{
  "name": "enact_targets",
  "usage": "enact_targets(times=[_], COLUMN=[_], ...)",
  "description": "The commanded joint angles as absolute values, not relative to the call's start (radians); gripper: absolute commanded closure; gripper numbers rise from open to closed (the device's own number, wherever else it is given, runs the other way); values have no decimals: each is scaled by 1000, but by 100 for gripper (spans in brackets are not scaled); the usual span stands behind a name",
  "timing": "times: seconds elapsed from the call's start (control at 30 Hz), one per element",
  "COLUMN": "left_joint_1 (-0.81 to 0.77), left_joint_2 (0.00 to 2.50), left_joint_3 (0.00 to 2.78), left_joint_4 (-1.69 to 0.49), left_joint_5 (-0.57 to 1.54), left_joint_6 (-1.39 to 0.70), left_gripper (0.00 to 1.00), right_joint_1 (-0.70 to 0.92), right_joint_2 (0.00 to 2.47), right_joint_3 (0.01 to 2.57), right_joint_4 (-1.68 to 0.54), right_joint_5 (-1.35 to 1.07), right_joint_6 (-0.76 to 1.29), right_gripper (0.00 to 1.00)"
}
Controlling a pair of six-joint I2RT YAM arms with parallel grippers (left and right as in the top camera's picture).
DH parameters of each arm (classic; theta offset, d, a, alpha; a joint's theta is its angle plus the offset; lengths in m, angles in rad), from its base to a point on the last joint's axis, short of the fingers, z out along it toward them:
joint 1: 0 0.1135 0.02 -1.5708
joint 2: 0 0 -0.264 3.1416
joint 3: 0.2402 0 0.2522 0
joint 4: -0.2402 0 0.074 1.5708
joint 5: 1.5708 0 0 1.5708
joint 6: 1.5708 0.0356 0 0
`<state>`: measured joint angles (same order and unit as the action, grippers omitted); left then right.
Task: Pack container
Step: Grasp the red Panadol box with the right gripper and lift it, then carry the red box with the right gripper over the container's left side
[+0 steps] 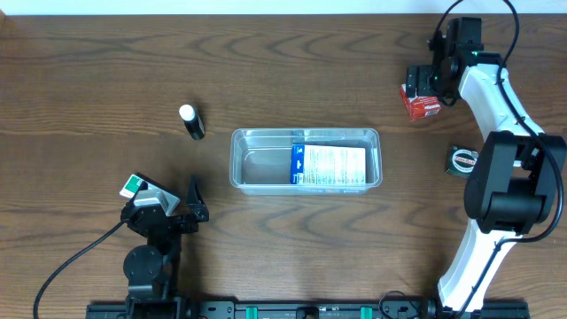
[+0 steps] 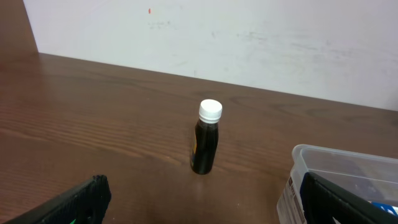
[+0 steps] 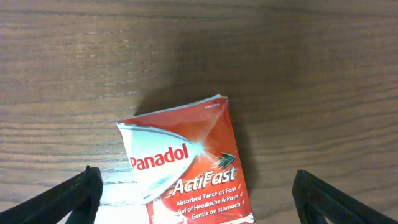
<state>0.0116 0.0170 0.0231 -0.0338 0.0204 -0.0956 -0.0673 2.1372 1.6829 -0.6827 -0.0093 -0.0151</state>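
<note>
Plastic, clear and thin, makes up the container [image 1: 257,168], a low tub in the middle of the counter [image 1: 89,71]. A blue and white box [image 1: 330,165] lies flat in its right half. The tub looks light and a bit bendy, and its smooth walls are likely slippery. I think the rolled rim at a short end is the best place to hold it.

From the tub, a small dark bottle [image 1: 191,121] with a white cap stands at 10 o'clock. A red Panadol ActiFast box [image 3: 183,168] lies at 2 o'clock.

The right pincer [image 3: 199,205] hangs over that red box, spread wide, with bare wood showing on both sides, so it grips nothing. The left pincer [image 1: 198,200] waits at 8 o'clock, spread wide and empty too.

The bottom of the red box is cut off in the right wrist view. From above, the white arm covers part of it. A small round thing [image 1: 462,159] at 3 o'clock peeks out beside that arm, and I cannot tell what it is. The print on the blue box is too small to read.
</note>
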Motion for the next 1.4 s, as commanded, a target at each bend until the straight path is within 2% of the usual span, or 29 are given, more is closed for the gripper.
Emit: enact_targets(times=[0.0, 0.6, 0.83, 0.97, 1.2, 1.37], left_joint_1=[17, 17, 17, 17, 17, 17], left_joint_2=[18, 18, 18, 18, 18, 18], left_joint_3=[4, 4, 4, 4, 4, 4], left_joint_4=[-70, -70, -70, -70, -70, -70], left_joint_5=[9, 9, 9, 9, 9, 9], left_joint_6=[-79, -79, -79, -79, -79, -79], left_gripper=[2, 2, 2, 2, 2, 2], right_joint_1=[-72, -73, -72, -72, -77, -78], right_joint_2=[2149, 2231, 2259, 2255, 2234, 2176], right_joint_3=[1695, 1694, 1694, 1694, 1694, 1694], right_joint_4=[-675, -624, -625, -627, -640, -664], right_joint_5=[-35, -93, -94, -94, -94, -95], right_joint_6=[-85, -110, -110, -105, -38, -13], right_gripper=[4, 7, 18, 34, 44, 44])
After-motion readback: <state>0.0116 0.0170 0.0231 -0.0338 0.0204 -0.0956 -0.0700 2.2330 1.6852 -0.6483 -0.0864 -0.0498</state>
